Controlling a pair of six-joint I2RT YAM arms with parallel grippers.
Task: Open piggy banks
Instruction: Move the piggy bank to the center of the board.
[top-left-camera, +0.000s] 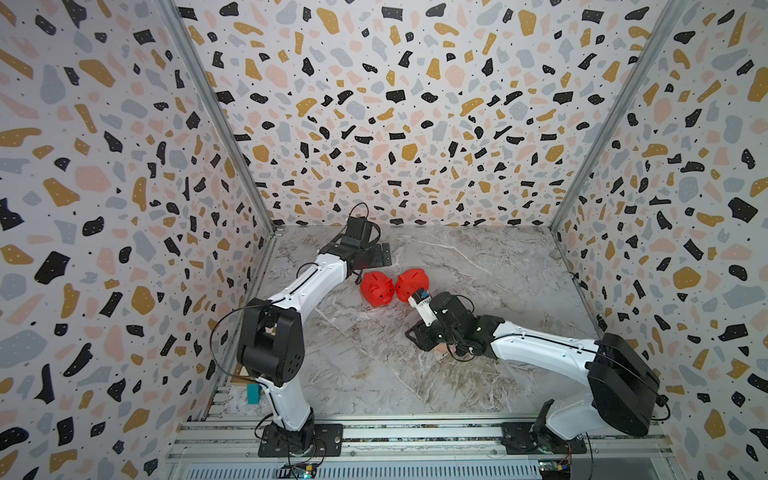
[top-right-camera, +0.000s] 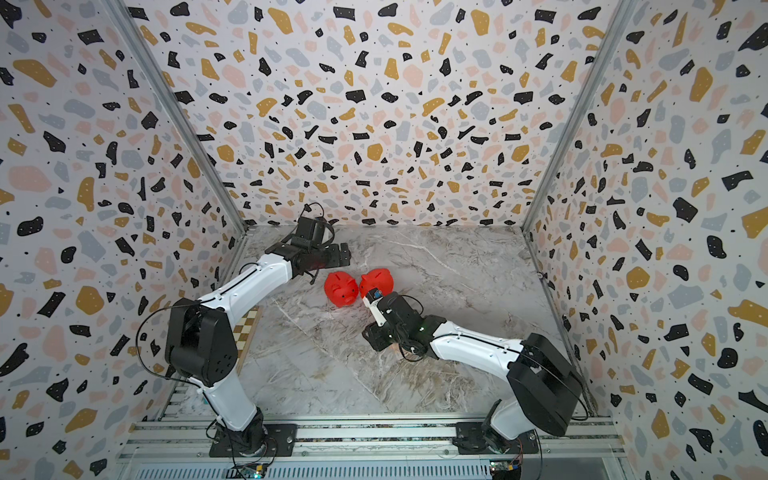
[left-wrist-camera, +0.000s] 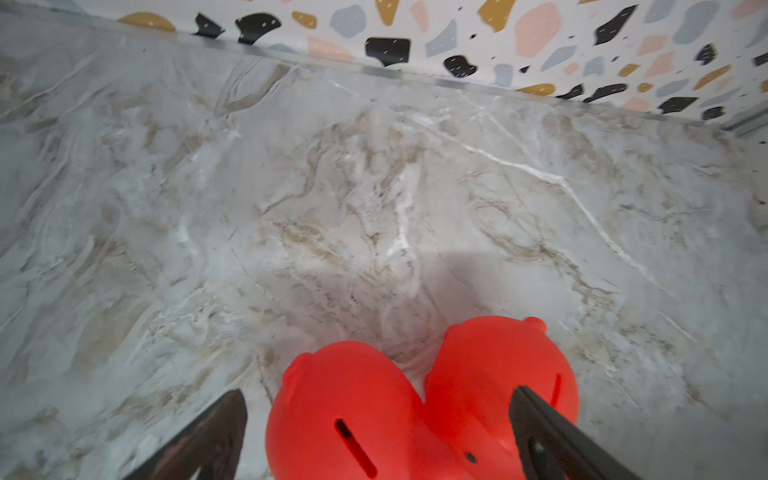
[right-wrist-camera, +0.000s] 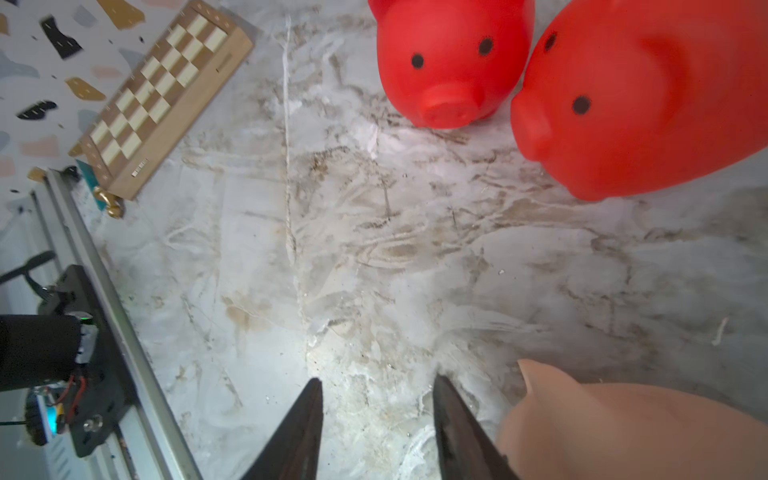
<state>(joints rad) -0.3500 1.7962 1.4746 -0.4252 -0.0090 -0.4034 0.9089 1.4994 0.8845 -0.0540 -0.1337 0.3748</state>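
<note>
Left fingers (left-wrist-camera: 544, 440) wide apart by red piggy banks (left-wrist-camera: 345, 415) — right fingers (right-wrist-camera: 457, 432) half-open, empty

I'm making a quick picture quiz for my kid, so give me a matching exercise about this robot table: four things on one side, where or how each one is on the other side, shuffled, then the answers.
Things:
1. pale peach plastic piggy bank
2. folded wooden chessboard box
3. two bright red plastic piggy banks
4. left hand

Places or states:
A. wide open, close to the red pair
B. touching each other, side by side
C. at the foot of the patterned wall
D. just beside the right hand, outside its grip

Pairs: 1-D, 2-C, 3-B, 4-A.
</note>
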